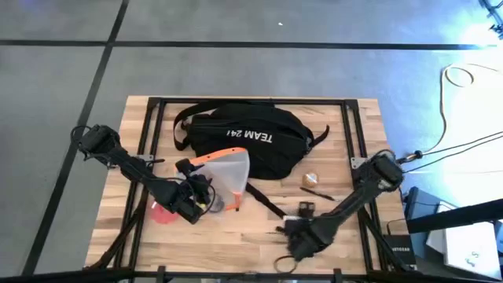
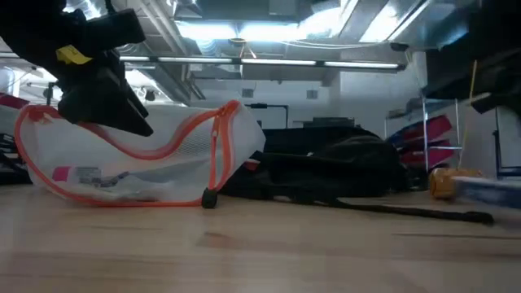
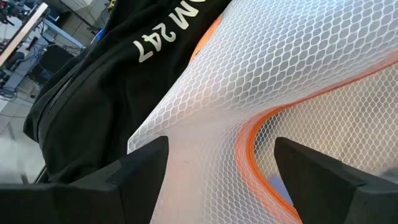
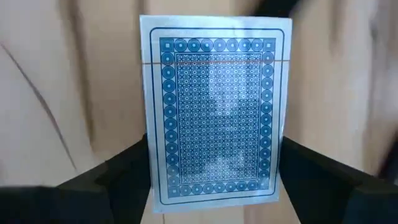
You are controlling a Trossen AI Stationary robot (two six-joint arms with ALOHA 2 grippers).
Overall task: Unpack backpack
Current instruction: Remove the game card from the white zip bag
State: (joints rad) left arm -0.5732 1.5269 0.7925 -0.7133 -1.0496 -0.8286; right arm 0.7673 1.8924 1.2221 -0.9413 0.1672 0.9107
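The backpack [image 1: 247, 145] is laid lengthwise across the surface's far side, just beyond the left gripper [image 1: 206, 194], spread open around the pouch [image 1: 224, 169]; the right gripper [image 4: 214, 180] is parted around a card box [image 4: 216, 112].

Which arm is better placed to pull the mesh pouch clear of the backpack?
Left. Its tool already straddles the mesh pouch beside the backpack; the right tool is at a card box.

backpack [image 1: 259, 145]: black soft cloth, matt, white printed lettering
pouch [image 3: 292, 81]: white translucent open mesh, hexagonal weave, orange fabric trim
card box [image 4: 216, 112]: glossy, smooth, blue patterned print
tabletop [image 1: 236, 236]: pale wood planks, smooth, visible grain
left hand [image 3: 214, 180]: matt black fingers
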